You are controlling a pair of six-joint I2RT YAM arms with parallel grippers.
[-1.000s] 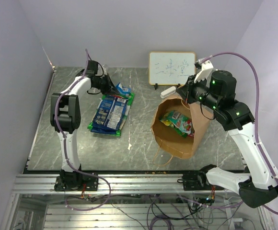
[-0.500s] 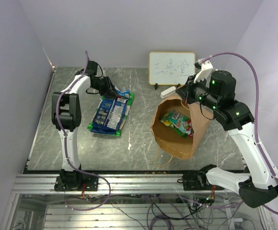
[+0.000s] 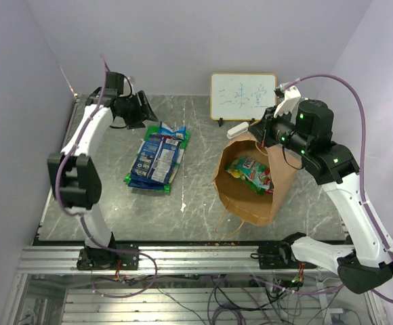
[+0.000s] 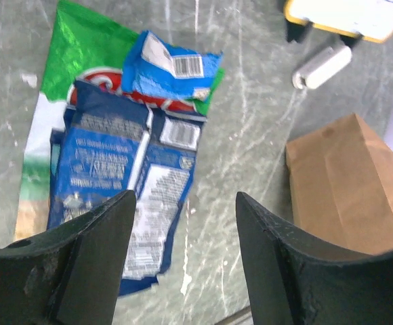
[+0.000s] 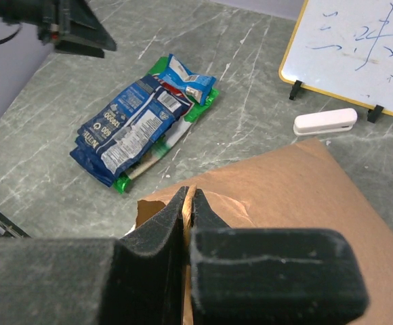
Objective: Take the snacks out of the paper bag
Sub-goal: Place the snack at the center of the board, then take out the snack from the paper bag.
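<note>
So there's a grey marble-look table (image 3: 203, 196), and the biggest thing on it is a brown kraft paper bag (image 3: 247, 203) sitting right of centre with its mouth open upward. Looking down into it you can see a couple of colourful packets (image 3: 251, 172) inside, red and green mostly; can't read them from here. The right gripper (image 5: 188, 203) has its fingers pressed together on the bag's far rim, pinching the paper edge and holding the mouth open. The left gripper (image 4: 186, 203) is up off the table at the far left with its fingers spread and nothing between them.

Left of the bag, well apart from it, there's a pile of packets: a green foil chip bag (image 4: 81, 47) at the bottom, a dark blue crisp bag (image 4: 108, 183) lying back-side up on top, and a small light-blue packet (image 4: 173, 68) resting on the far end. Behind the bag stands a small yellow-framed whiteboard (image 3: 243, 96) with scribbles, with a white eraser block (image 3: 239, 130) in front of it
</note>
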